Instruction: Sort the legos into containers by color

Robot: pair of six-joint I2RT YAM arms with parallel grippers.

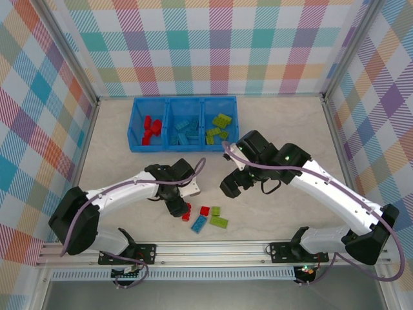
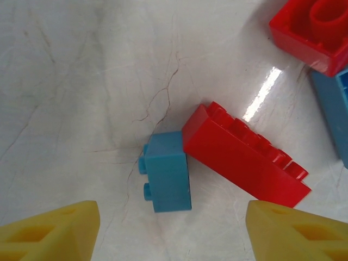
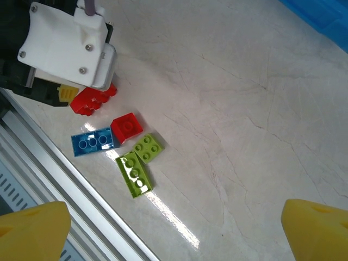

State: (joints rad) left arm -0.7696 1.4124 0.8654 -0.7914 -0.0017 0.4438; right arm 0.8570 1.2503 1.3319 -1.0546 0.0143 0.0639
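My left pincer (image 2: 173, 224) open, above small blue brick (image 2: 167, 171) touching red brick (image 2: 244, 157) on table (image 2: 81, 81). My right pincer (image 3: 176, 231) open, empty, hovering mid-table. Far side: tray (image 1: 134, 129), bricks in all three compartments.

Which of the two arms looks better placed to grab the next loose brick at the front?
Left. The left hand, open, hangs right over the long red brick and small blue brick, with a finger to each side. The right hand, also open, sits farther from the loose bricks.
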